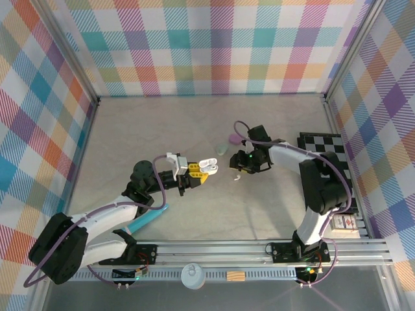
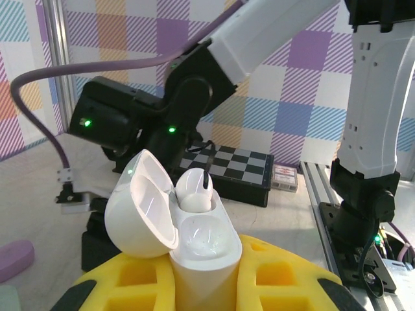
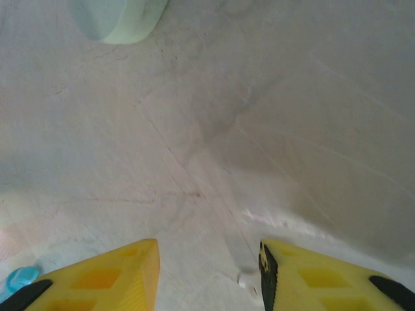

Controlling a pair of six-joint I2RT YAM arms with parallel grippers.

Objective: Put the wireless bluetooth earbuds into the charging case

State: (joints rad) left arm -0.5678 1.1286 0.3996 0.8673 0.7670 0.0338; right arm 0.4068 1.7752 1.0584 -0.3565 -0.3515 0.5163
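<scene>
The left arm reaches from the near left corner toward the middle of the table [image 1: 130,129], forearm angled right, wrist about level. The left gripper [image 1: 198,170] is clamped on a white charging case [image 2: 201,246], held upright above the table's middle with its lid swung open. One white earbud [image 2: 194,188] sits in the far socket; the near socket is bare.

The right arm rises from the near edge, bends its elbow by the right edge and stretches left toward the middle, facing the left arm. The right gripper [image 3: 209,272] points down at the table, its yellow fingers [image 3: 110,278] apart and holding nothing. A small white piece [image 3: 245,280] lies just beside one finger, too blurred to name. A mint case [image 1: 222,149] and a purple case [image 1: 233,137] lie just beyond, toward the far edge
</scene>
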